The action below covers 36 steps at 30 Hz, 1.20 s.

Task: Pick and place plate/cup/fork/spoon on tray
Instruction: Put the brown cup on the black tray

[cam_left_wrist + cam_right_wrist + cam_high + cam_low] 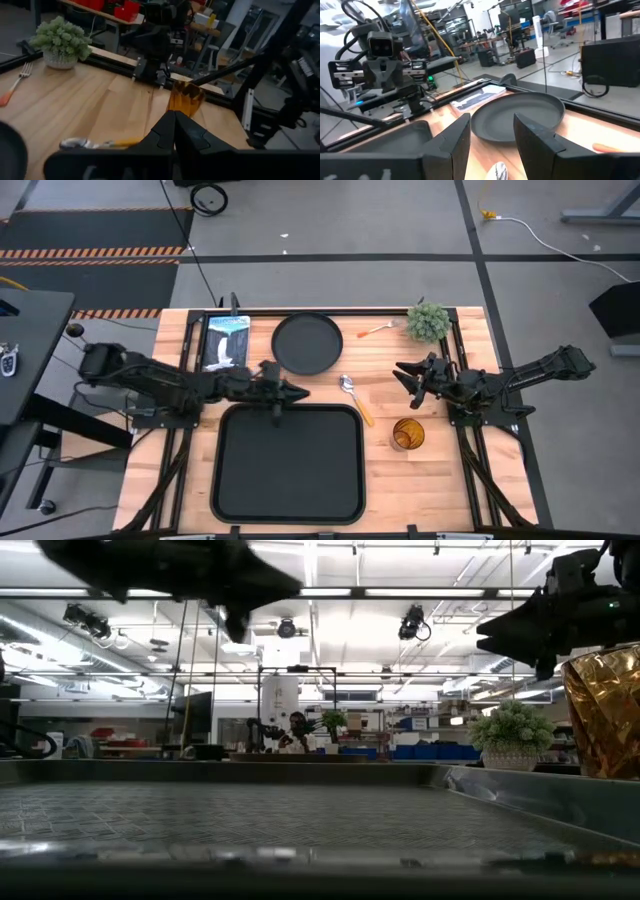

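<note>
Nearest you on the table lies the tray (288, 463), black and rectangular, with nothing on its floor. Your left gripper (297, 392) hangs just past the tray's far edge, above the strip of wood between tray and plate; in the left wrist view its two dark fingers (172, 131) meet at a point, pressed together and holding nothing. To the tray's right stands the cup (407, 434), amber and upright on the bare wood, well clear of the tray's rim. The spoon (354, 397) lies beside the tray's far right corner, bowl pointing away from you and yellowish handle angled back toward the cup. Your right gripper (406, 375) hovers past the cup, near the table's right rail, its fingers (456, 139) spread apart and empty, pointing toward the spoon and plate. Farther off, the plate (307, 342) rests flat on the wood behind the tray. At the far edge you find the fork (375, 330), next to a small potted plant (428, 321).
</note>
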Tool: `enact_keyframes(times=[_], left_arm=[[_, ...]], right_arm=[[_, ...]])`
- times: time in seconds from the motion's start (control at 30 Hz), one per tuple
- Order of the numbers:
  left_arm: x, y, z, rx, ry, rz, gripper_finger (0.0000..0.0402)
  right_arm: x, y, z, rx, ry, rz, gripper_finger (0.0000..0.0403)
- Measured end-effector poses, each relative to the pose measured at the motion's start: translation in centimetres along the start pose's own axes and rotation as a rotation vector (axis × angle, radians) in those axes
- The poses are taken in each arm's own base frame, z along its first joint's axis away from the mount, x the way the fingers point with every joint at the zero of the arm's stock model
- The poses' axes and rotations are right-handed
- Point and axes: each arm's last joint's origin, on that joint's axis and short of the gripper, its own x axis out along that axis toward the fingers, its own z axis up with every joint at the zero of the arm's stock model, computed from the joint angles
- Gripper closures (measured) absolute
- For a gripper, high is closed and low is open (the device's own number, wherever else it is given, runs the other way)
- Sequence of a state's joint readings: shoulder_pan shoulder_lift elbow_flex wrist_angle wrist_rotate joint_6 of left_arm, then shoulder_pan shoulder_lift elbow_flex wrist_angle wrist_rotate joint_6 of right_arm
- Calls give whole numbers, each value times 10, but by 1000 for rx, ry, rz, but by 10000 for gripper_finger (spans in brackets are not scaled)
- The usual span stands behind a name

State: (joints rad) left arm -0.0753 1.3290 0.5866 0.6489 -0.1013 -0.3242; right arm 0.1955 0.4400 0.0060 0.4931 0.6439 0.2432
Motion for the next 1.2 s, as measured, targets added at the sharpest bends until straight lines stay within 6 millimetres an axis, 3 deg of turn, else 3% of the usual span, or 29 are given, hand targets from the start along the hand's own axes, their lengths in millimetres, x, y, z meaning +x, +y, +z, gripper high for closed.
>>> enact_keyframes(times=[0.43, 0.7, 0.97, 1.2], left_arm=[[104, -22, 0, -26, 233, -113, 390], [161, -39, 9, -17, 369, -88, 383], [198, -51, 10, -17, 430, -76, 309], [203, -53, 13, -33, 474, -56, 281]], right_arm=[[2, 4, 5, -74, 68, 25, 246], [3, 7, 17, -79, 284, -75, 246], [4, 21, 26, -73, 593, -42, 250], [5, 39, 47, -127, 840, -124, 252]])
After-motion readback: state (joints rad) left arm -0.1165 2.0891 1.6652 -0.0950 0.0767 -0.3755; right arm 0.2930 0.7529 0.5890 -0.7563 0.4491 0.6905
